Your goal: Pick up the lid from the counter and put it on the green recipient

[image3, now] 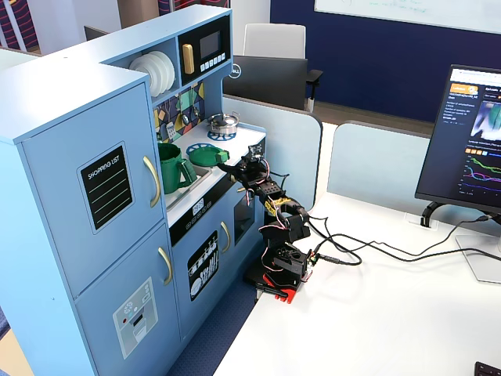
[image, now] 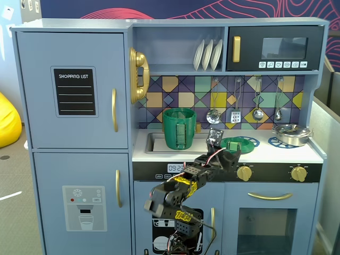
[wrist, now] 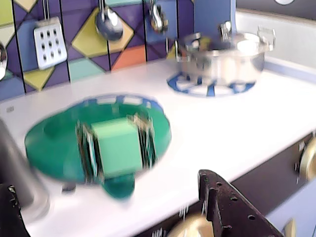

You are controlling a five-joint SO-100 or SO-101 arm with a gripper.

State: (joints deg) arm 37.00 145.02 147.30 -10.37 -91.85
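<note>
The flat round green plastic lid [wrist: 98, 140] with its blocky centre handle lay on the white counter [wrist: 217, 128], over a blue burner print, at about three o'clock from the tall dark-green ribbed plastic recipient [image: 179, 128] in a fixed view. The black two-finger gripper [wrist: 116, 205] stood open and empty, near the lid. A good grasp would probably straddle the handle squarely before closing. Counted: one lid, one recipient, one shiny steel pot [wrist: 220, 58].

We see the lid [wrist: 98, 136], a flat green disc with a blocky pale-green handle, lying flat on the counter [wrist: 232, 123] just ahead of our claw [wrist: 123, 207]. Farther left in a fixed view, the ribbed dark-green recipient [image: 179, 128] stands upright, uncovered.
</note>
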